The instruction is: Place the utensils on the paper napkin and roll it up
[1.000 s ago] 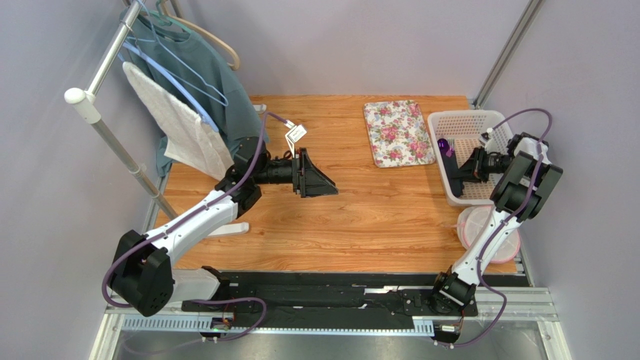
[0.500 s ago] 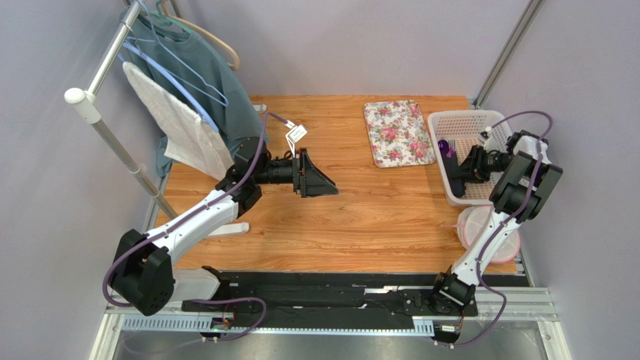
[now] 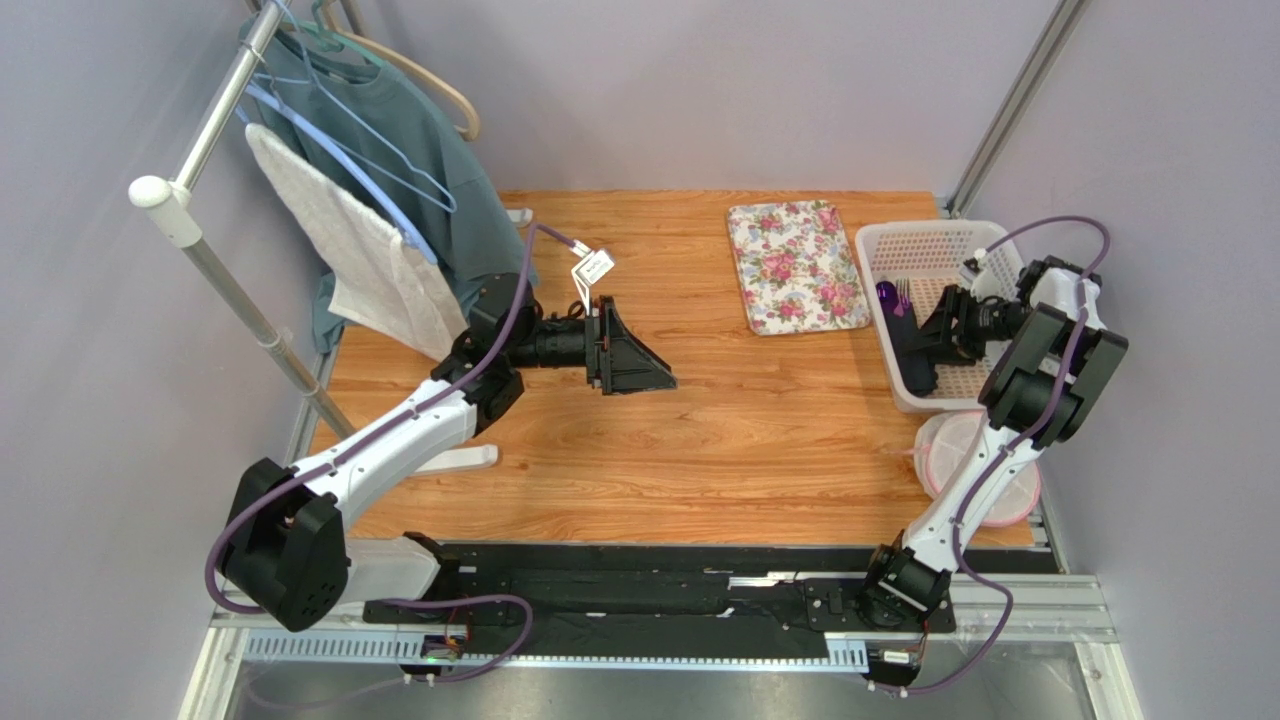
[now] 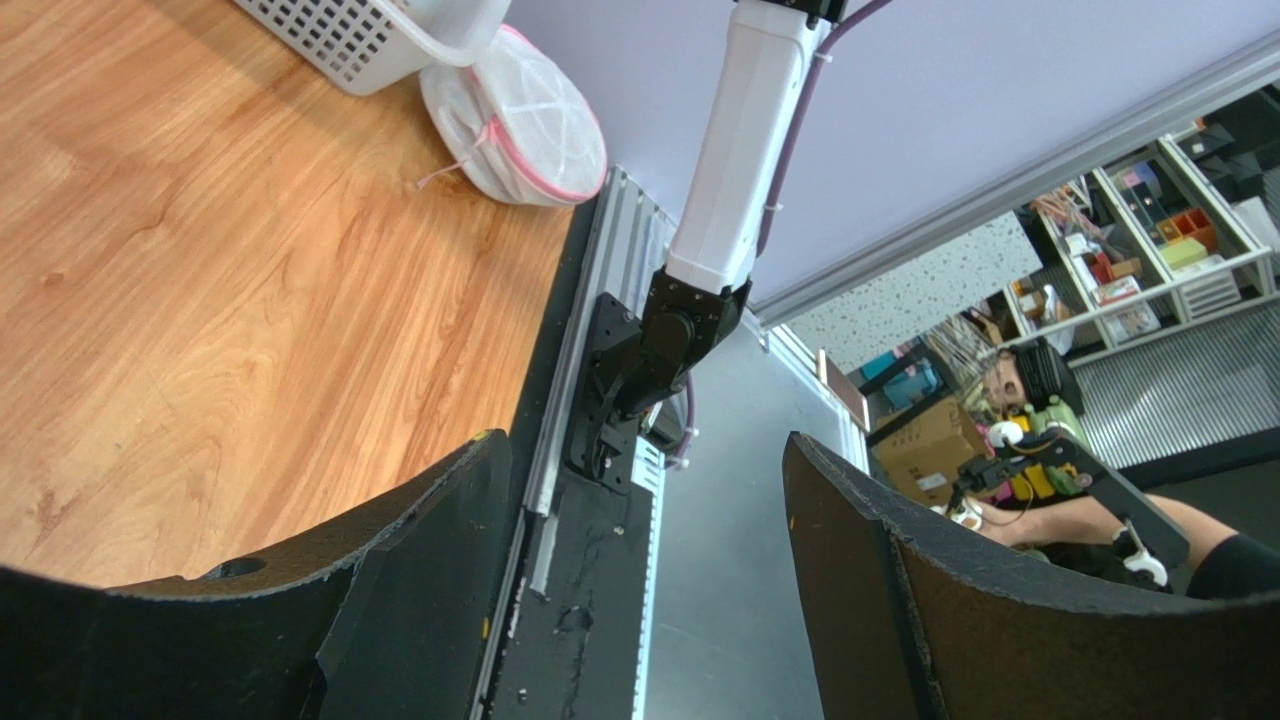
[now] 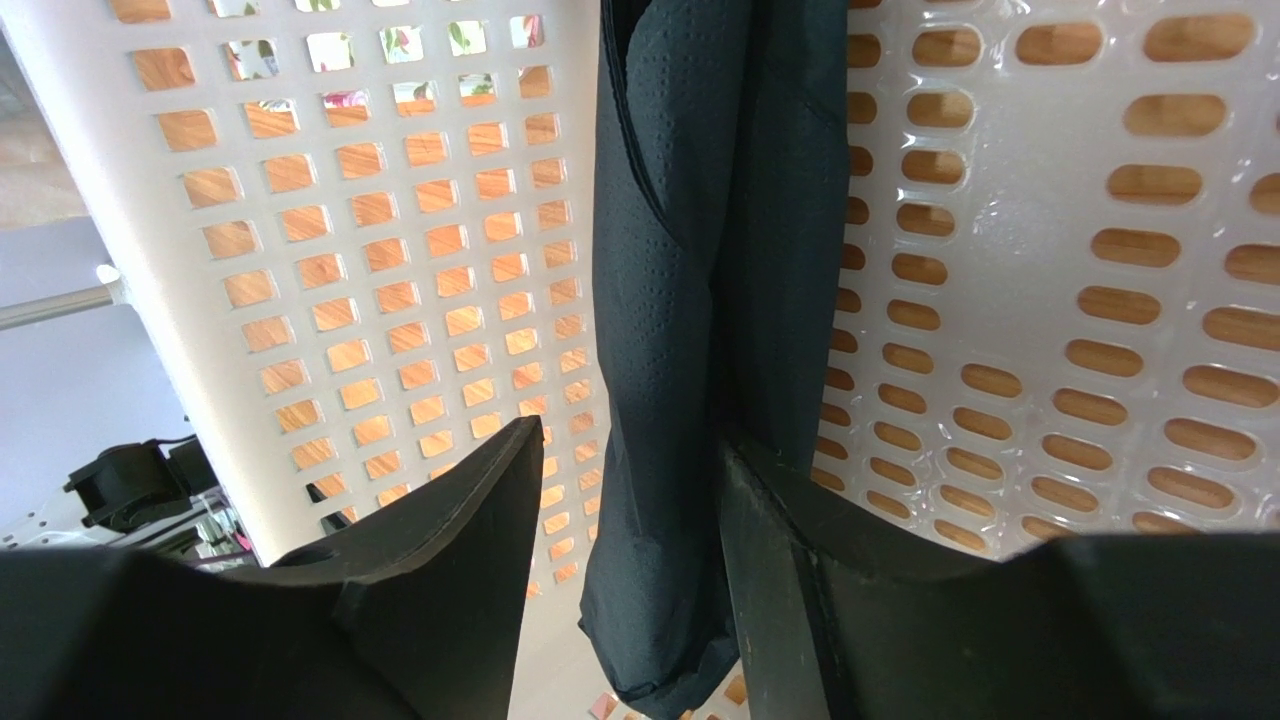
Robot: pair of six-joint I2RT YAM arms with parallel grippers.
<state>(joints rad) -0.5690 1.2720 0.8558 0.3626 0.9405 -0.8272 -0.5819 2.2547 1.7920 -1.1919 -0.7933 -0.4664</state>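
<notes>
We judge this to be near the end of the task: leaving the rolled paper napkin [image 5: 706, 225] in the white basket [image 3: 935, 237] at the right side of the table [image 3: 721, 450]. The napkin stands rolled and black against the perforated basket wall. The right hand [image 5: 628, 450] reaches into the basket and straddles it with fingers apart. One finger touches the paper, and a sliver of basket wall shows between the paper and the other finger, so we read it as no longer clamped.

The utensils [image 3: 887, 293] show as a purple spoon and a purple fork at the basket's left side.

The left hand [image 4: 643, 450] hangs above the middle of the table, spread wide and holding nothing.

The next move, as we judge it, calls for drawing the open hand out of the basket without catching the wall holes. The napkin then stays in the basket, not on the floral mat [image 3: 796, 267] just beside the basket.

As for writing, a small white tag [image 3: 591, 267] hangs from the left arm's cable, but its print is too small for us to read. We find no brand or label legible elsewhere.
</notes>
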